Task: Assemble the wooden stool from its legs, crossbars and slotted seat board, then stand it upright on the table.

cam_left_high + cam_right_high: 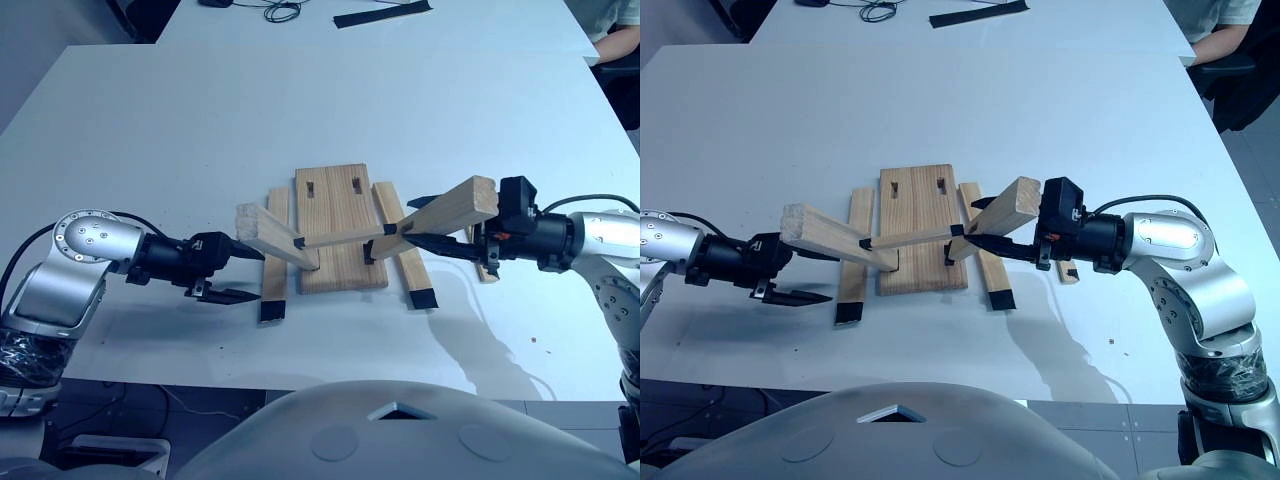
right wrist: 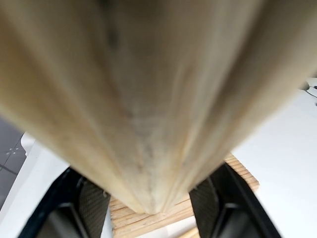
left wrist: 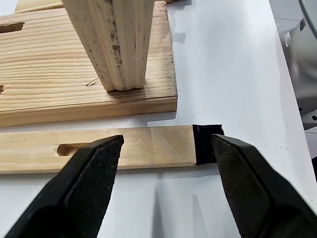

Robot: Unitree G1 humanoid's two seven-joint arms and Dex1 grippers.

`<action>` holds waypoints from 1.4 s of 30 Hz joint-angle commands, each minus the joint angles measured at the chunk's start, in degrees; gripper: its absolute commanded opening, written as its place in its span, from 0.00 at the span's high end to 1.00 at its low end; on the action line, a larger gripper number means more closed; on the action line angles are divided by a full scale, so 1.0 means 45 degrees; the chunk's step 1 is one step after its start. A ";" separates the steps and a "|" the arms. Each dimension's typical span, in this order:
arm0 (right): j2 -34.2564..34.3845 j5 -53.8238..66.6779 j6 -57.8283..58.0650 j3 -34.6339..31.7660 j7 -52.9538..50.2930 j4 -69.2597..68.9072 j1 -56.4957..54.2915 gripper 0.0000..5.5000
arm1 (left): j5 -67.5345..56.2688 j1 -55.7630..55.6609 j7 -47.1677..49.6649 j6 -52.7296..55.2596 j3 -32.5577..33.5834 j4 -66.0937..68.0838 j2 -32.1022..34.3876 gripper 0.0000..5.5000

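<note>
The slotted seat board (image 1: 338,205) lies flat at the table's middle. On it lean two thick legs, a left leg (image 1: 268,236) and a right leg (image 1: 455,207), joined by a thin crossbar (image 1: 342,238). My right gripper (image 1: 432,222) is shut on the right leg (image 2: 148,99), one finger on each side. My left gripper (image 1: 240,273) hangs open just left of the left leg (image 3: 116,44), touching nothing. Beyond its fingers (image 3: 94,173) a loose slotted bar (image 3: 124,148) with a black end lies beside the board (image 3: 59,74).
Another loose black-tipped bar (image 1: 405,250) lies right of the board, and a small wooden piece (image 1: 487,270) sits under my right gripper. A black strip (image 1: 382,13) and cables lie at the table's far edge. Bare white table surrounds the parts.
</note>
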 commanded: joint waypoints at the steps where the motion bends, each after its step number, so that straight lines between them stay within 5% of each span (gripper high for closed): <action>1: -0.0402 -0.0477 -0.0205 0.0405 0.0399 -0.0047 0.0347 0.63 | -0.0110 -0.0203 -0.0134 0.0168 -0.0048 -0.0184 0.0161 0.40; 42: -0.1437 -0.0970 -0.0935 0.2120 0.1220 0.0183 -0.0163 0.63 | -0.0667 -0.1380 0.1215 0.2012 -0.0623 -0.2162 -0.0963 0.40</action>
